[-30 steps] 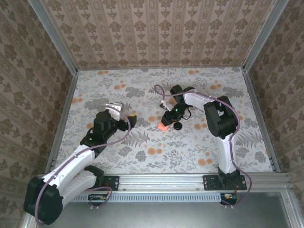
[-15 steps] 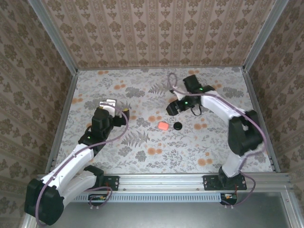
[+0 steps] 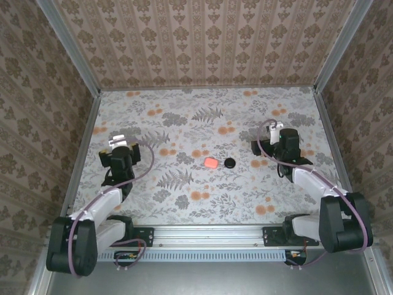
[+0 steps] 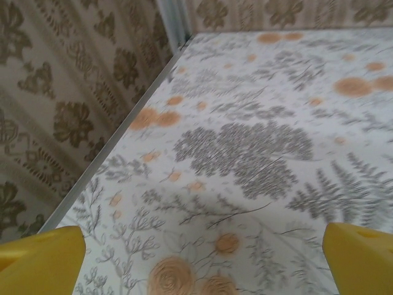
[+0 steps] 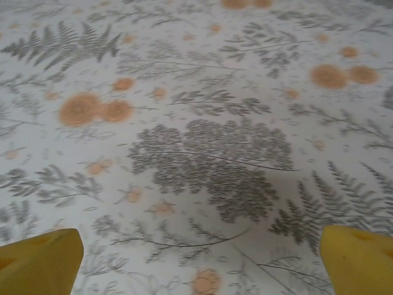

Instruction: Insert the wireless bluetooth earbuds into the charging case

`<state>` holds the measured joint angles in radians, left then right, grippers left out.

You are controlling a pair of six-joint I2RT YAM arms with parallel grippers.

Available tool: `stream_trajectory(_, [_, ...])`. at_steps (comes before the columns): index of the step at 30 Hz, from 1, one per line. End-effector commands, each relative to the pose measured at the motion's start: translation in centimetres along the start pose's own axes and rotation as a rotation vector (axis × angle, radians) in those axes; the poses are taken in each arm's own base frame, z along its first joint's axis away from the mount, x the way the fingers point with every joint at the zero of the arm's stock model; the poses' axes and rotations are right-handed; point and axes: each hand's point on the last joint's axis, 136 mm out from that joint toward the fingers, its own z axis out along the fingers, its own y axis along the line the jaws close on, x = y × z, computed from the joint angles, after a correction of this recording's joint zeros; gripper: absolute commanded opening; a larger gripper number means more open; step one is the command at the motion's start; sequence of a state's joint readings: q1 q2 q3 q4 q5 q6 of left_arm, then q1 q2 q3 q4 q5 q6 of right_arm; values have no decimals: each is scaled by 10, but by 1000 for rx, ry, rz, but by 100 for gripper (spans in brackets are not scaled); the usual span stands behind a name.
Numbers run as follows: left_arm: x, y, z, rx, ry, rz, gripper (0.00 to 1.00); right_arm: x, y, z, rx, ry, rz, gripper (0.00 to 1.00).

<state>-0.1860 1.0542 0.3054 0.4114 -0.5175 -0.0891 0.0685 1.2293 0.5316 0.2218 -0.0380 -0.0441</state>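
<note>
The charging case [image 3: 210, 163] is a small salmon-pink lump lying on the floral table near its middle, with no gripper touching it. Its lid looks shut. The earbuds are out of view. My left gripper [image 3: 120, 142] is drawn back at the left side, well away from the case. Its yellow fingertips [image 4: 43, 261] stand wide apart over bare cloth, open [image 4: 202, 264]. My right gripper [image 3: 265, 138] sits to the right of the case, folded back. Its yellow fingertips [image 5: 40, 261] are also spread, open [image 5: 199, 264] with nothing between them.
A round black disc [image 3: 230, 162] lies just right of the case. Patterned walls with aluminium rails [image 4: 123, 126] close in the table on the left, back and right. The left gripper is close to the left rail.
The right gripper has opened, left the case on the table and pulled back to the right. The left arm has drawn back to the left.
</note>
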Motion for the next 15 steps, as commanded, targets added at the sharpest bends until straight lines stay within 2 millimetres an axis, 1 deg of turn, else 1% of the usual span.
stream_trajectory(1, [-8,8,7,-41,-87,-44,100,-21,-22,-4,98,-157,23,100])
stream_trajectory(2, [-8,9,10,-52,-98,-46,100,-20,-24,-3,106,-175,27,100])
stream_trajectory(6, [-14,0,25,-22,-99,-24,100,-12,-26,5,108,-226,27,100])
stream_trajectory(8, [-19,-7,32,-2,-129,-5,100,-15,-23,8,85,-238,25,100])
stream_trajectory(10, [-17,-13,40,5,-137,21,100,-18,-18,11,52,-283,32,100])
stream_trajectory(11, [-15,-13,43,4,-156,14,100,-11,-14,17,35,-270,20,100])
stream_trajectory(12, [-17,-16,45,2,-186,46,100,-6,-11,22,22,-267,7,100])
stream_trajectory(13, [-11,-24,44,27,-145,70,100,-3,-11,25,20,-265,9,100])
stream_trajectory(14, [-12,-30,43,60,-145,75,100,-1,-11,26,21,-263,8,100])
stream_trajectory(15, [-15,-31,43,66,-186,79,100,1,-9,29,10,-263,2,100])
